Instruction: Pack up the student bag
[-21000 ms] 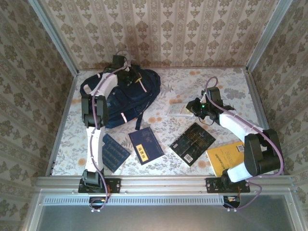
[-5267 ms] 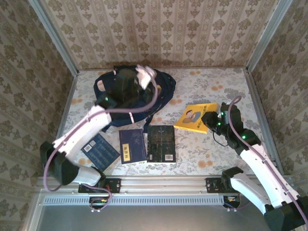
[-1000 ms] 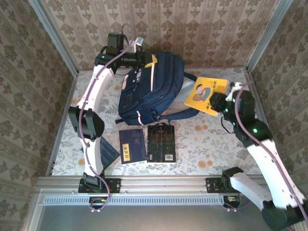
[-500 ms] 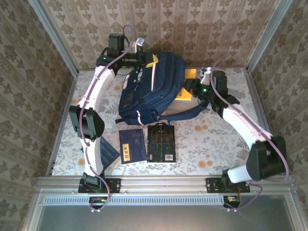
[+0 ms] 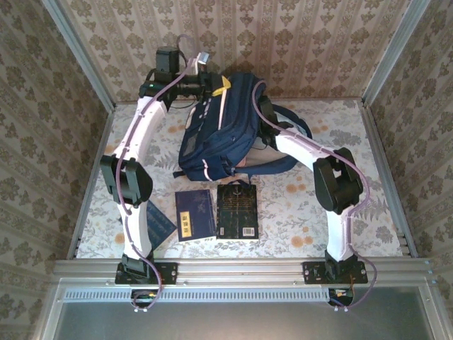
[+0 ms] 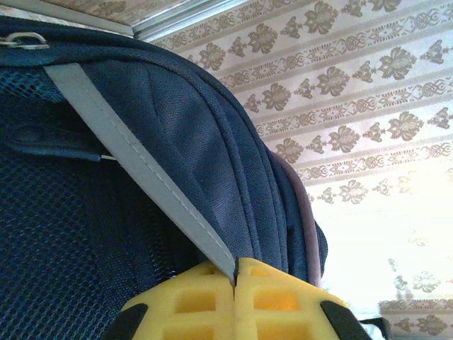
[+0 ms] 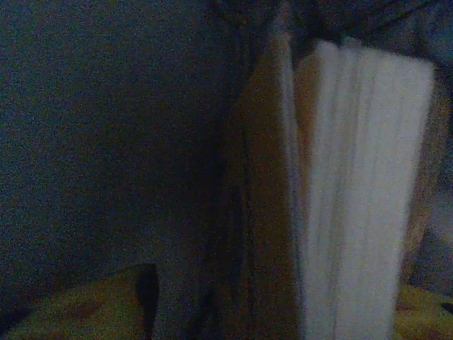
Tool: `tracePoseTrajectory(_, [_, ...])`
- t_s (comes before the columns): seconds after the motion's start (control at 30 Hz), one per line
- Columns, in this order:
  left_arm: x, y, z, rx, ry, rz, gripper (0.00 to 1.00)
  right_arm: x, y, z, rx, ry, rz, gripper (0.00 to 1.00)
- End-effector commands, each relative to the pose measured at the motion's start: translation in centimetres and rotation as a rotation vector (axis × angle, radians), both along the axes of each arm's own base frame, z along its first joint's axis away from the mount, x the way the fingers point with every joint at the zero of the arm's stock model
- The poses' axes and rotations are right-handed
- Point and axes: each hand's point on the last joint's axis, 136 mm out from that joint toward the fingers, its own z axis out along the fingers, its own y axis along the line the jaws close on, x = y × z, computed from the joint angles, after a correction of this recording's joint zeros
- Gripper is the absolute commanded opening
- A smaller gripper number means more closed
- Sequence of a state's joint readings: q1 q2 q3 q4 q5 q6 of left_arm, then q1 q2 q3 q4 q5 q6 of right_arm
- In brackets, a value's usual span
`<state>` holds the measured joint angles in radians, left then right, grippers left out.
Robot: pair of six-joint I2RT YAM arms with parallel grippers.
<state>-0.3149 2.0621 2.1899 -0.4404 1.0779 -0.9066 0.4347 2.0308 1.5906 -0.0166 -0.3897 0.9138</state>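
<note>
The packing is judged to be part-way through. The student bag is held upright at the far side of the table, near the back wall, and a yellow-covered book is being lodged inside it.

The left gripper is closed tight on the bag's pale trim stripe at the top. Its yellow fingertips are brought together with the stripe pinched between them, so the bag is hung from that grip.

In the overhead view the right arm is reached into the bag from the right side. In the right wrist view the right gripper is seen in the dark interior, its fingers set well apart and the book standing on edge between them. A dark gap is seen between the cover and the finger at the left of that view — so the book is judged to be loose rather than clamped.

The next move is judged to call for a straight withdrawal of the right arm through the opening, without the book being dragged back out. Three more are left lying on the table in front of the bag: a navy book, a black book and a blue book, to be fetched one at a time.
</note>
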Motion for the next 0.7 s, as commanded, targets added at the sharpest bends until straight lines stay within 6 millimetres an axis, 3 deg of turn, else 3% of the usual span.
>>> tracePoseTrajectory(0.0, [-1.2,1.1,6.2,-0.091,-0.22,-0.04,0.0,0.7,-1.1,2.8,-0.034,-0.07,-0.057,0.74])
tracePoseTrajectory(0.1, [-0.4,1.7,5.6,-0.082,-0.205,-0.019,0.0,-0.2,-2.3,4.5,-0.068,-0.125,-0.059,0.86])
tracePoseTrajectory(0.27, [0.9,2.3,4.1,-0.055,-0.182,0.008,0.0,-2.2,-5.8,6.9,-0.127,-0.191,-0.104,0.96])
tracePoseTrajectory(0.47, [2.0,2.4,2.0,-0.008,-0.163,0.035,0.0,-5.1,-11.4,7.3,-0.305,-0.183,-0.229,0.98])
tracePoseTrajectory(0.63, [3.3,1.6,-0.1,0.038,-0.154,0.054,0.0,-9.8,-14.9,7.2,-0.389,-0.177,-0.371,0.97])
tracePoseTrajectory(0.67, [3.3,1.0,-0.6,0.045,-0.154,0.048,0.0,-11.1,-15.8,8.1,-0.39,-0.198,-0.404,0.97])
